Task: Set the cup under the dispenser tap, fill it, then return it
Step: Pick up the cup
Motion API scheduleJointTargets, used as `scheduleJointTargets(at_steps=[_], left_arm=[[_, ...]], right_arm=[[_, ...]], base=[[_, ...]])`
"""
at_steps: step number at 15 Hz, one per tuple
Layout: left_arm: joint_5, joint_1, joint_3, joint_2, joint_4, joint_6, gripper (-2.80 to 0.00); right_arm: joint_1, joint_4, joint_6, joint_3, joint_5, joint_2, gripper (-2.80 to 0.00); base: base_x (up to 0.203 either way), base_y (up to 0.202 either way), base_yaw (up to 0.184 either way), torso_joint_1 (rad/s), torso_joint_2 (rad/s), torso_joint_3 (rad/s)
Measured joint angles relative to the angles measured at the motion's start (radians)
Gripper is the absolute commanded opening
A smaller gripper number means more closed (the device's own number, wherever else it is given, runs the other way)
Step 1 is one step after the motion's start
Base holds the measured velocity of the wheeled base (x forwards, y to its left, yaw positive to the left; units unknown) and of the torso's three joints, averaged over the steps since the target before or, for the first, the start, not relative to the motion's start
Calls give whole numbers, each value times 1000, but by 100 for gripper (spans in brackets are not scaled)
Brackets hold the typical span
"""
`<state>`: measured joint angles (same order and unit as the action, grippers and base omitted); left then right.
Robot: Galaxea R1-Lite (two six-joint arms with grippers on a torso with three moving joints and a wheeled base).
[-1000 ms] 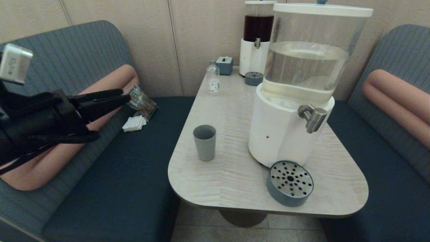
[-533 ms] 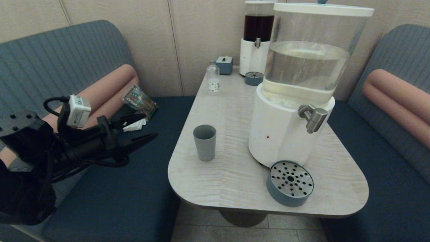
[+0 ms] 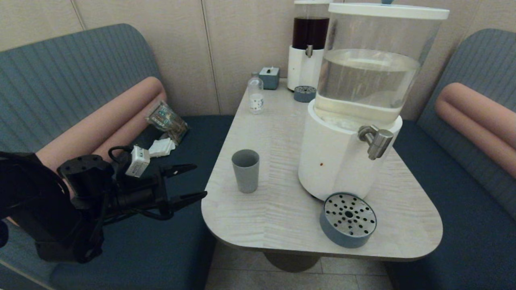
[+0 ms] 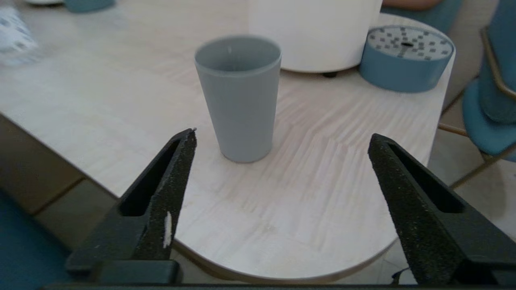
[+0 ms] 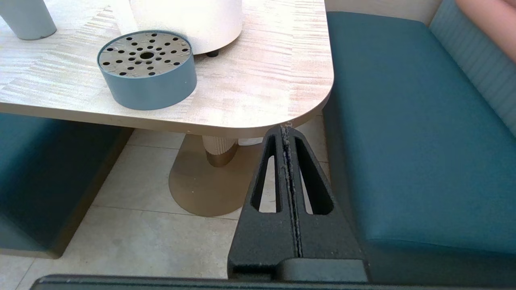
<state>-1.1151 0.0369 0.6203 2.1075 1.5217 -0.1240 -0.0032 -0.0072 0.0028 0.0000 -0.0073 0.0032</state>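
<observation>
While the cup (image 3: 245, 170) stands upright and untouched on the counter (image 3: 282, 209), near its left edge and well apart from the dispenser tap (image 3: 377, 141), the left gripper (image 3: 192, 181) hangs just off that edge with its fingers spread wide and nothing between them. Seen from the left wrist, the cup (image 4: 238, 96) sits ahead of the gap but nearer one finger than the other — not yet between them. So the step in hand looks like the reach for the cup; no grasp has begun.

The next move calls for the left gripper to advance over the counter at mid-cup height, centre the cup in the gap, then clamp gently on the tapered wall so it does not tip or slide. After that comes the carry across to the perforated drip tray (image 3: 348, 219), which appears to sit roughly below the tap, though the head view makes that alignment hard to judge.

The right gripper (image 5: 287, 133) is parked low beside the counter's right corner, fingers pressed together and empty.
</observation>
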Motion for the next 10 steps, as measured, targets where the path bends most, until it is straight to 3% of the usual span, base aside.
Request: scheduleJointTargets(at_steps=[6, 10], left_arm=[[6, -66, 189, 182, 0, 12, 0], [69, -106, 303, 285, 0, 21, 0]], right_arm=[[0, 0, 0, 0, 0, 0, -280], [0, 0, 0, 0, 0, 0, -280]], base=[[0, 0, 0, 0, 0, 0], [0, 0, 0, 0, 0, 0]])
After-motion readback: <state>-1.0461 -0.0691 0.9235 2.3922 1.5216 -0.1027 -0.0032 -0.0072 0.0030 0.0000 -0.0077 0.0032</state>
